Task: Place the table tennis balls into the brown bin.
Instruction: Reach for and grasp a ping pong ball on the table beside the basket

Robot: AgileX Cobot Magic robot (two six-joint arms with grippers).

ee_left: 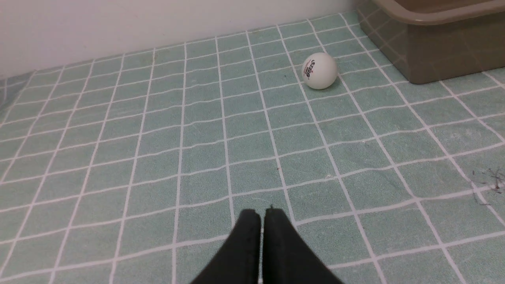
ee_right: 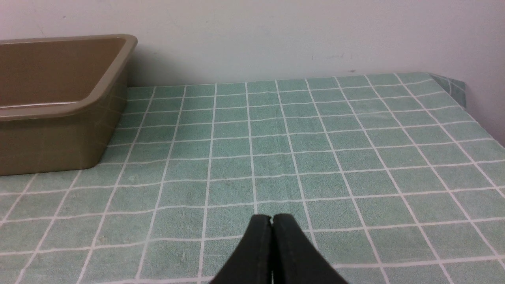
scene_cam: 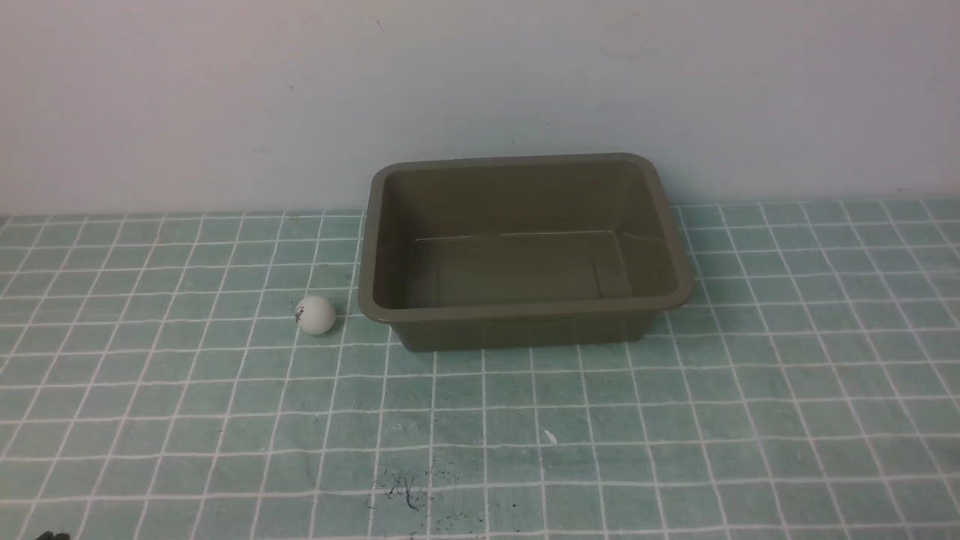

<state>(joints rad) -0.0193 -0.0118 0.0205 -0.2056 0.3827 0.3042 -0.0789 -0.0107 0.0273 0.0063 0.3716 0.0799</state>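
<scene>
One white table tennis ball (scene_cam: 316, 314) with a small dark logo rests on the green checked cloth, just left of the brown bin (scene_cam: 390, 311). The bin looks empty and stands near the back wall. In the left wrist view the ball (ee_left: 319, 70) lies well ahead of my left gripper (ee_left: 262, 213), which is shut with nothing in it; a corner of the bin (ee_left: 438, 59) shows beyond. My right gripper (ee_right: 272, 218) is also shut and empty, with the bin (ee_right: 55, 138) off to one side. Only the tip of my left gripper shows in the front view.
A pale wall (scene_cam: 480, 90) rises right behind the bin. Dark scribble marks (scene_cam: 405, 491) stain the cloth near the front edge. The cloth's far corner (ee_right: 449, 85) drops off in the right wrist view.
</scene>
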